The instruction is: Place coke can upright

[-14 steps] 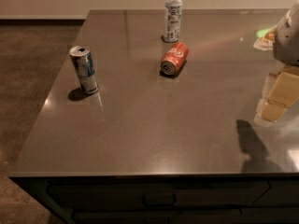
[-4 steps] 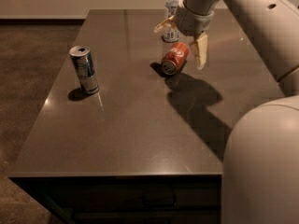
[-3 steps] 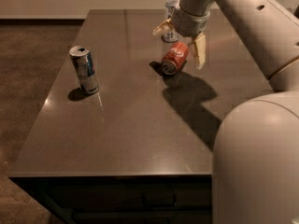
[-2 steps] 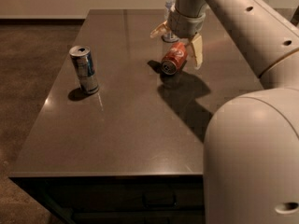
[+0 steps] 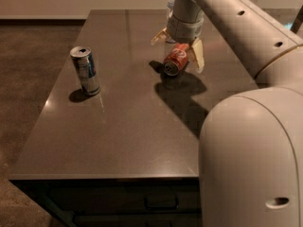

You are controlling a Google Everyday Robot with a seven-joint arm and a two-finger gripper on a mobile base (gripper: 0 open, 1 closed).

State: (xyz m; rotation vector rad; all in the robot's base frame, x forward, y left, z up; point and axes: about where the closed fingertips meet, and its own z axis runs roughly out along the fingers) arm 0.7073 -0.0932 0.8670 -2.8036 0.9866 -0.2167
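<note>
The coke can [image 5: 174, 59] is red with white lettering and lies on its side on the dark table [image 5: 128, 122], silver top toward me. My gripper [image 5: 180, 48] hangs right above the can, open, with one cream finger [image 5: 197, 56] to the can's right and the other [image 5: 160, 36] to its upper left. The fingers straddle the can; I cannot tell whether they touch it. The arm comes in from the right and fills the lower right of the view.
A taller blue-and-silver can [image 5: 86, 70] stands upright on the left part of the table. A clear bottle [image 5: 170, 4] at the back is mostly hidden behind the arm. The table's front edge [image 5: 104, 176] is close to me; carpet floor lies to the left.
The arm has swung in from the right edge to over the coke can and has sunk a little lower around it. The can still lies in the same place.
</note>
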